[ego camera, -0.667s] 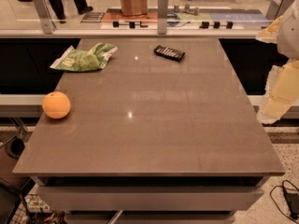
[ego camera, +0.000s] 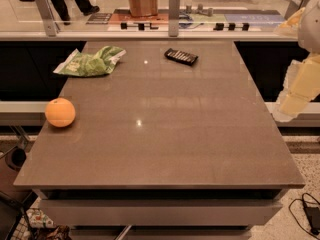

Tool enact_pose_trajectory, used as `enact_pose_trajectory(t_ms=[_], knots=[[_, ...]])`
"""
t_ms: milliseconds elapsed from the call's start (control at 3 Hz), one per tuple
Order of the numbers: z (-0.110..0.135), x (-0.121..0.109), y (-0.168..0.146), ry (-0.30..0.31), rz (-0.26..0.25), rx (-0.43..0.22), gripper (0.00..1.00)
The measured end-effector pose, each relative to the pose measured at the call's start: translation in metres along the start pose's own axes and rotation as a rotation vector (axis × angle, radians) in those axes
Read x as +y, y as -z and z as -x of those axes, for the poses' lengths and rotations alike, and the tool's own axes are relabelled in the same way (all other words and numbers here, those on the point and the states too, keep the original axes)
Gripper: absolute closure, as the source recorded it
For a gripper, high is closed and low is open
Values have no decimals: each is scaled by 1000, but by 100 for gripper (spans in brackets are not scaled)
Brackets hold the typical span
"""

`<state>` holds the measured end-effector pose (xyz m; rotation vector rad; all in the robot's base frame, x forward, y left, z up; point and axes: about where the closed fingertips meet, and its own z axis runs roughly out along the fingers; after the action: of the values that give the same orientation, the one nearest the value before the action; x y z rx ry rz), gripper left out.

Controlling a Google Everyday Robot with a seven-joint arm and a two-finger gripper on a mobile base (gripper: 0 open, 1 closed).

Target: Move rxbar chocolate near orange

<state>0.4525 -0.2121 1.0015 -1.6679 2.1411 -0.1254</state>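
The rxbar chocolate (ego camera: 181, 56) is a small flat black bar lying at the far middle of the brown table (ego camera: 165, 144). The orange (ego camera: 60, 112) sits at the table's left edge, nearer to me, well apart from the bar. My arm's pale segments hang off the table's right side, and the gripper (ego camera: 288, 107) is there, beyond the right edge, far from both the bar and the orange. It holds nothing that I can see.
A green wrinkly snack bag (ego camera: 91, 62) lies at the far left of the table, between bar and orange. A glass partition with metal posts (ego camera: 173, 6) runs behind the far edge. A cable (ego camera: 310, 211) lies on the floor at the lower right.
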Motion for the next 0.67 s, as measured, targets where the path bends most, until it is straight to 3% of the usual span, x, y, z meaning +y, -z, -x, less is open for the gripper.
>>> enact_pose_trajectory(t_ms=[667], knots=[[23,-51,-26,-53,-29,-191,0]])
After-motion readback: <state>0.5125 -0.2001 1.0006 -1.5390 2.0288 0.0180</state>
